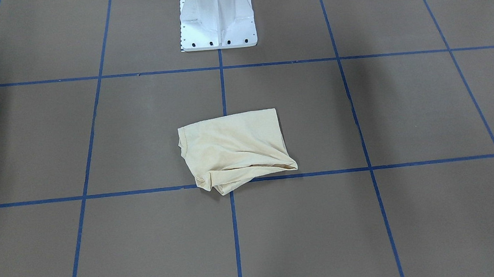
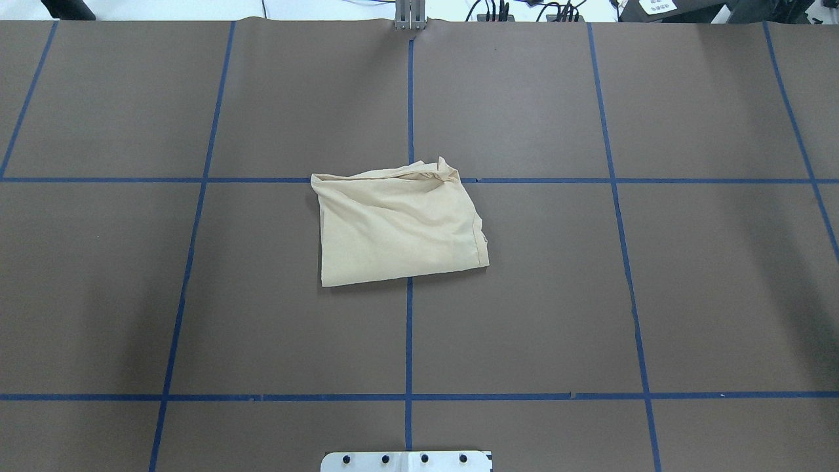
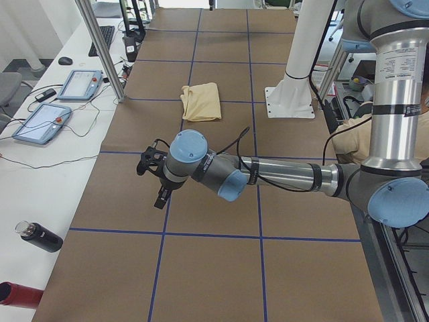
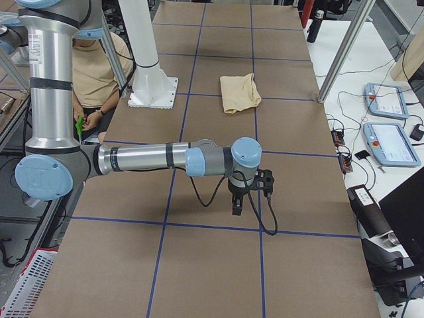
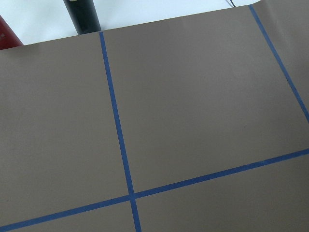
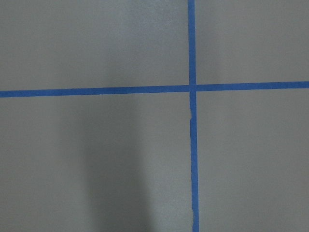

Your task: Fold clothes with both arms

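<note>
The cream-yellow shirt (image 1: 235, 150) lies folded into a compact, rumpled rectangle at the middle of the brown table, and its print is hidden. It also shows in the overhead view (image 2: 400, 226) and in the left (image 3: 201, 100) and right (image 4: 240, 93) side views. My left gripper (image 3: 153, 181) hangs over bare table far from the shirt. My right gripper (image 4: 248, 192) hangs over bare table at the other end. Both show only in side views, and both are open. The wrist views show brown paper and blue tape, and the left one also the two bottles and the white bench at its top edge.
The white pedestal base (image 1: 217, 23) stands behind the shirt. Blue tape lines (image 2: 409, 341) grid the table. Two teach pendants (image 3: 40, 122), a black bottle (image 3: 40, 236) and a red bottle (image 3: 17, 295) lie on the white side bench. A person (image 4: 99, 73) sits behind the robot.
</note>
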Robot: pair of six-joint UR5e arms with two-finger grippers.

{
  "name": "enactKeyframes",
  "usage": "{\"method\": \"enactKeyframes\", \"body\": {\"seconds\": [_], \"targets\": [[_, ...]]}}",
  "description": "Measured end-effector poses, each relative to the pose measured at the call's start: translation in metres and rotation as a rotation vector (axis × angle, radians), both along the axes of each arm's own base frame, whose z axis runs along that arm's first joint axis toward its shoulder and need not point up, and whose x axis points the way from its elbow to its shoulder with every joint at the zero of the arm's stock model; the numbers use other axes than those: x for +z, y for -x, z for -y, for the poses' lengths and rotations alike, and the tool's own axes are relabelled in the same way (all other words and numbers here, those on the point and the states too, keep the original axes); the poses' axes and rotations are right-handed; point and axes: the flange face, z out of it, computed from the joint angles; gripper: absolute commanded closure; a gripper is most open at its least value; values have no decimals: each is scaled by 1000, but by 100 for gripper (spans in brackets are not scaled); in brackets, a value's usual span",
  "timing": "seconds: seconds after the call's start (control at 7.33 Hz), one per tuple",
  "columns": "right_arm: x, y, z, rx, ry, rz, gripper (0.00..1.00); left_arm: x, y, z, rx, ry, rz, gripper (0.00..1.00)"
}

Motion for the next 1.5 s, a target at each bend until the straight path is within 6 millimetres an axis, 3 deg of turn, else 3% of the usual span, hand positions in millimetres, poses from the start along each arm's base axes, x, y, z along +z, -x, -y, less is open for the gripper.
{"method": "enactKeyframes", "body": {"seconds": [0.68,1.5], "targets": [[-11,-3,-2,0,-57,-14,0,2,0,-5,0,6,3,0],[-3,-6,-6,-2,-76,-64,0,10,-1,-16,2,20,0,0]]}}
